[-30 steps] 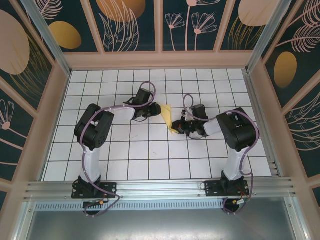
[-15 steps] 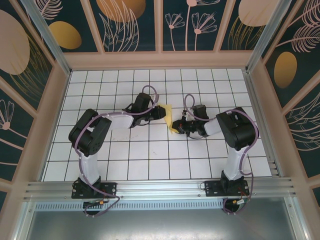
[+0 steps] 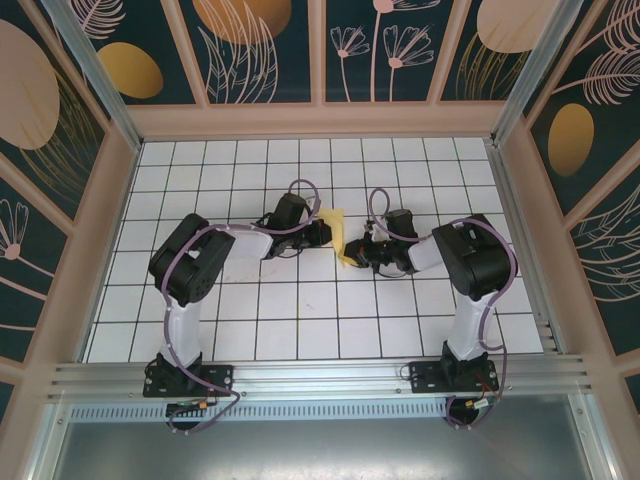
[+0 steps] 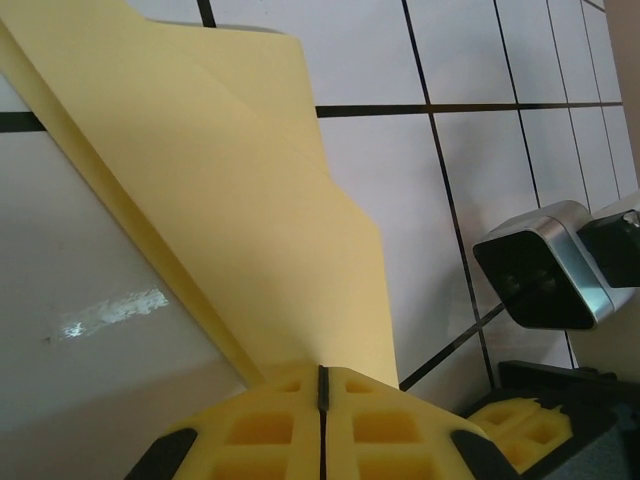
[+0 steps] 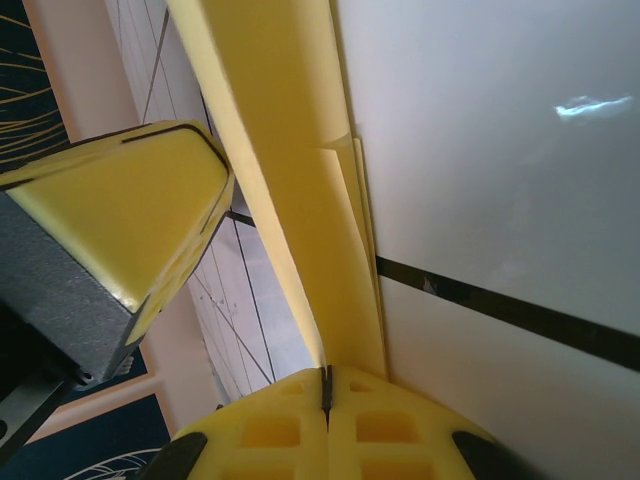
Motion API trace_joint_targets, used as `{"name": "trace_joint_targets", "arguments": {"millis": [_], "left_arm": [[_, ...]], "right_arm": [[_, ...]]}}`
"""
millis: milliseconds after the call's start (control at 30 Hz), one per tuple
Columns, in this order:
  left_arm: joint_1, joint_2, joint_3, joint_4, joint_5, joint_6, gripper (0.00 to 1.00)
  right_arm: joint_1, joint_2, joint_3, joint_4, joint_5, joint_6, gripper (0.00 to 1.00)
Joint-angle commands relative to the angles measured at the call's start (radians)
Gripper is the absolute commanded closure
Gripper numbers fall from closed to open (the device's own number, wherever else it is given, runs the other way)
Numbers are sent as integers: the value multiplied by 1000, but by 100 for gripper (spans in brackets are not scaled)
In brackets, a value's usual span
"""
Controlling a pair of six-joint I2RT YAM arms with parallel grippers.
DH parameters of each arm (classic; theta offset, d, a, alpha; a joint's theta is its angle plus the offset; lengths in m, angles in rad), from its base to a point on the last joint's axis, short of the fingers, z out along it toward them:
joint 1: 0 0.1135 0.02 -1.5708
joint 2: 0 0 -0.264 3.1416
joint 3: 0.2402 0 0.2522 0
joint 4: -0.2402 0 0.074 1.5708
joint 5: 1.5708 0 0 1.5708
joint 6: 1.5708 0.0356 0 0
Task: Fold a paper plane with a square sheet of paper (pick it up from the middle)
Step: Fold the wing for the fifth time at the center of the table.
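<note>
Since both arms are at one thin sheet, here's my risk list, left to right.

Left gripper: it sits on the left edge of the folded yellow sheet. The pads are pressed flat together with the tips against the sheet's surface, so it isn't gripping the sheet. In the left wrist view there's no bite, just shut fingertips over the wide sheet. If I swing that arm fast, I'd expect the paper to slip out. The layers could also shear, and the crease would wander.

Sheet: it's folded into a long narrow shape with a stepped flap and lying on the tiled table, held only by the right gripper. Pinned at one end, it has a free far end. Arms moving together would buckle it and set a stray crease.

Right gripper: it's at the sheet's near right end. Its jaws are shut on the fold, with paper exiting the seam in the right wrist view. Slip risk here.

Clearance: the left finger pad is just beside the sheet's left face, and the right arm's wrist camera is near its right side. Any wrist rotation for the next fold could knock the fingers together or clip that camera housing. I'd move one arm at a time, slowly.
</note>
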Motion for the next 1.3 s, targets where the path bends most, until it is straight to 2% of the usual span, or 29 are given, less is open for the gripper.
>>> {"name": "trace_joint_targets", "arguments": {"millis": [0, 433, 767, 1067, 1267], "left_arm": [[-3, 30, 16, 18, 13, -8, 91], [-5, 81, 73, -88, -54, -5, 90], [-16, 135, 152, -306, -195, 53, 90], [-16, 150, 167, -344, -222, 43, 90], [-16, 150, 171, -360, -237, 45, 90]], "right_arm": [[-7, 54, -8, -71, 43, 8, 100], [-8, 61, -8, -74, 40, 3, 100], [-4, -10, 25, -170, 52, -69, 98], [34, -32, 25, -214, 37, -99, 92], [52, -70, 17, -273, 80, -125, 90]]}}
